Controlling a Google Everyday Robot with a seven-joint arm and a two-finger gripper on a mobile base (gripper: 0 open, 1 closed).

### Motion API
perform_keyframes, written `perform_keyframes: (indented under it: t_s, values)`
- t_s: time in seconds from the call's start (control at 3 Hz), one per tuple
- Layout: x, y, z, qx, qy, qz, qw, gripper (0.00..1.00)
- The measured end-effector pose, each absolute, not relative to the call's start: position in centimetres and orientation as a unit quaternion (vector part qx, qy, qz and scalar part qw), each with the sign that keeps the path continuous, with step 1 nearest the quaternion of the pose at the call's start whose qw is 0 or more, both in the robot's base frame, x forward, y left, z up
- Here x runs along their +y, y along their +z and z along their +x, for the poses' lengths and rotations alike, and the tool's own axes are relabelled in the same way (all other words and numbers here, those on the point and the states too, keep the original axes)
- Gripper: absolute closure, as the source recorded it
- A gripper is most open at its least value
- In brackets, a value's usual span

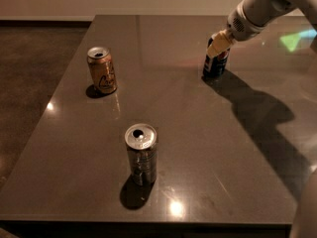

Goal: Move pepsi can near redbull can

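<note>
The pepsi can (216, 65), dark blue with a red-white-blue logo, stands upright on the dark table (198, 133) at the far right. My gripper (218, 42) comes down from the upper right and sits over the can's top, hiding its upper part. The redbull can (141, 155), silver-grey with a shiny top, stands upright near the front middle of the table, well apart from the pepsi can.
An orange-gold can (102, 69) with a dark drawing stands upright at the far left of the table. The arm (262, 6) casts a long shadow across the table's right side. The table's left edge drops to a dark floor (29, 73).
</note>
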State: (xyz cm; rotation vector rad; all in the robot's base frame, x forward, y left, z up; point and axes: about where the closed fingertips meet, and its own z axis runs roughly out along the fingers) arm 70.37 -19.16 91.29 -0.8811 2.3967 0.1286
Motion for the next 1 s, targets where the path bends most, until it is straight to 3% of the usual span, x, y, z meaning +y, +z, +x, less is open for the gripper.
perform_keyframes:
  t_s: [0.33,0.67,1.0]
  values:
    - [-18.5,92.1,68.8,0.878,0.062,-0.369,0.299,0.87]
    - [-17.7,93.8,65.4,0.842,0.082,-0.434,0.310,1.00]
    - [-17.0,95.3,61.6,0.803,0.089,-0.500,0.311,1.00]
